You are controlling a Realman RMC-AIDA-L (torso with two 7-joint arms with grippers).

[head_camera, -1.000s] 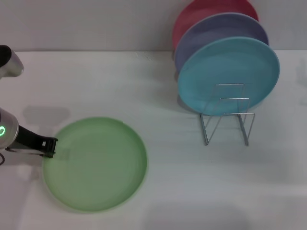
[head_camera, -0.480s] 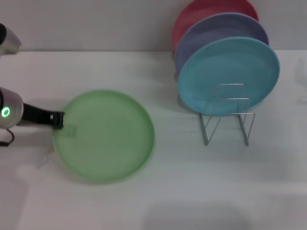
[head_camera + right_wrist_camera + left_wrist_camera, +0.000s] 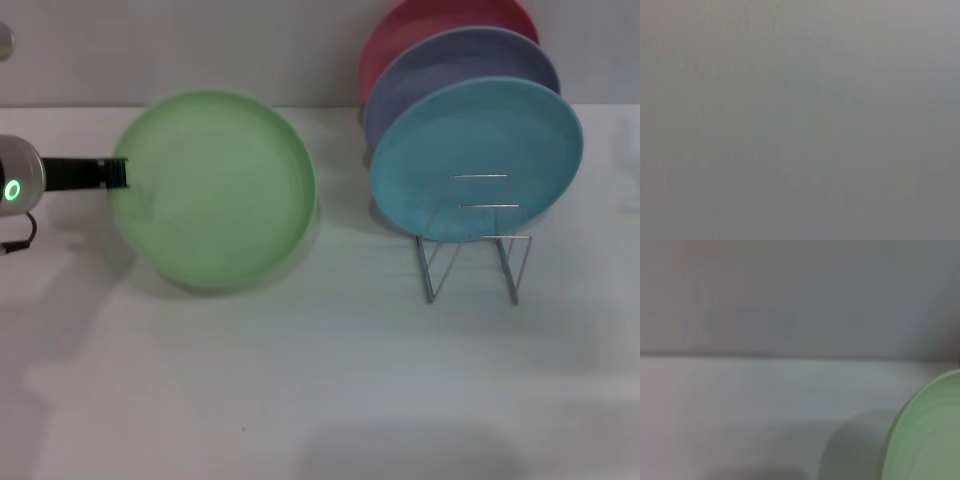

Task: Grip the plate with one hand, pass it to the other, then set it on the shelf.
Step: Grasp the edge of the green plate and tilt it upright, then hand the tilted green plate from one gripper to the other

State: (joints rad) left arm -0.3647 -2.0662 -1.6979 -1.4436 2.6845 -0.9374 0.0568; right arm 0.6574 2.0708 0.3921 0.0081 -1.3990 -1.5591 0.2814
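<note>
The left gripper (image 3: 118, 174) is closed on the left rim of the green plate (image 3: 215, 190) and holds it above the white table (image 3: 330, 380), left of the wire shelf (image 3: 472, 245) carrying 3 plates; the right gripper is not visible

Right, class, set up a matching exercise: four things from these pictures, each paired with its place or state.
Things:
1. green plate
2. turquoise plate
3. lavender plate
4. red plate

Places or states:
A. rearmost in the wire rack
B. foremost in the rack
C. gripped at its rim by the left hand
D. middle of the rack

Pairs: 1-C, 2-B, 3-D, 4-A
</note>
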